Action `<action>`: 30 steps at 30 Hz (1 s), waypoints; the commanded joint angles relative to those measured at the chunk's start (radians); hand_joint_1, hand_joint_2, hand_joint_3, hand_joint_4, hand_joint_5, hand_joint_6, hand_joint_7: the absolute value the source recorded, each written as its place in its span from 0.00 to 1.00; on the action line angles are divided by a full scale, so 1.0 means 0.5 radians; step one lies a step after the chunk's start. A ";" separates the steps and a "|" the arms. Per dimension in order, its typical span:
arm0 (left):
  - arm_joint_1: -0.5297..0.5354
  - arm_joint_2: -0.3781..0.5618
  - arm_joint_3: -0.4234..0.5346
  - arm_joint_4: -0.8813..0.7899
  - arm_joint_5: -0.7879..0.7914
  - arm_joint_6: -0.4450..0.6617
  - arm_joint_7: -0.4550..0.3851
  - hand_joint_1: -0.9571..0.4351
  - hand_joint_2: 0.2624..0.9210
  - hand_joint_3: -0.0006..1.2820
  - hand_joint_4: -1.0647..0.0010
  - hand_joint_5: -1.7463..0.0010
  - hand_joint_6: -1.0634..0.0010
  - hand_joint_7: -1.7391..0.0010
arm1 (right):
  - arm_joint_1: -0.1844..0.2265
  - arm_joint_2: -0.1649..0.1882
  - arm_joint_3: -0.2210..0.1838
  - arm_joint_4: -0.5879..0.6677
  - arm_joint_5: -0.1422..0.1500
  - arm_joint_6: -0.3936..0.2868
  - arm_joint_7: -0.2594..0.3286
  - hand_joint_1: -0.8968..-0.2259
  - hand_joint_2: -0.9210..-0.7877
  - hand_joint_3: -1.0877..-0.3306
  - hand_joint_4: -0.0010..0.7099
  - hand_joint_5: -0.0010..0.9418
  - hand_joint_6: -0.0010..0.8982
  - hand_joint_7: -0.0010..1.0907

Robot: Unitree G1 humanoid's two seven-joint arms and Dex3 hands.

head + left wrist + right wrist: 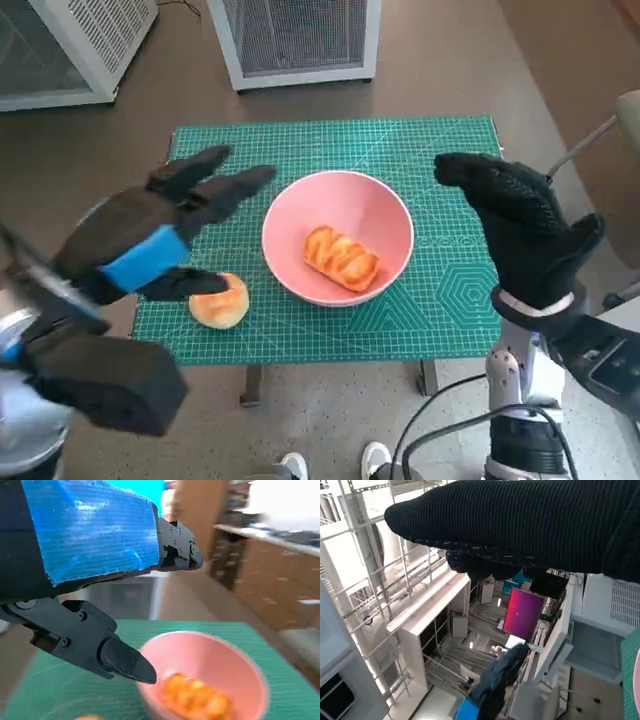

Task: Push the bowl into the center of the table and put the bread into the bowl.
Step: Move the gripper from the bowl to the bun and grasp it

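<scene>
Head view, bowl: you see the pink bowl [338, 236] standing near the middle of the green cutting mat [450, 300], which covers the small table.
Head view, bread in bowl: one glazed, striped bread [341, 257] lies inside the bowl, on its bottom.
Head view, second bread: a round bun [220, 301] lies on the mat at the near left, beside the bowl but apart from it.
Head view, left hand: your left hand [160, 245] hovers above the left part of the mat, fingers spread and reaching toward the far right. It holds nothing. Its lower finger hides a part of the bun, but does not touch it.
Head view, right hand: the right hand [520, 225] is raised over the right edge of the mat, fingers apart, empty, well apart from the bowl.
Head view, floor: white cabinets with grilles stand on the far side, and two white shoes show at the near edge.
Left wrist view: the blue tape [90, 530] fills the upper part; the black fingers [120, 662] stand apart with nothing between them. The bowl [245, 675] with the bread [195, 697] appears beyond them, blurred.
Right wrist view: the glove [520, 520] crosses the picture as a dark band. The right hand's own thumb shows below, before shelves and a red screen [522, 614].
</scene>
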 commanded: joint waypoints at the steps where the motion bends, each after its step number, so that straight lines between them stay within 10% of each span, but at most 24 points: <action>1: 0.175 0.062 0.071 -0.091 0.030 0.077 -0.017 0.55 0.69 0.00 0.84 1.00 0.71 0.95 | 0.041 -0.005 0.001 0.004 -0.003 0.040 -0.003 0.76 0.00 0.80 0.77 0.01 0.15 0.63; 30: 0.405 0.087 -0.235 0.132 0.116 0.093 0.035 0.52 0.71 0.00 0.76 1.00 0.69 0.99 | 0.031 -0.015 -0.006 -0.023 0.020 0.169 0.012 0.76 0.00 0.80 0.78 0.01 0.14 0.64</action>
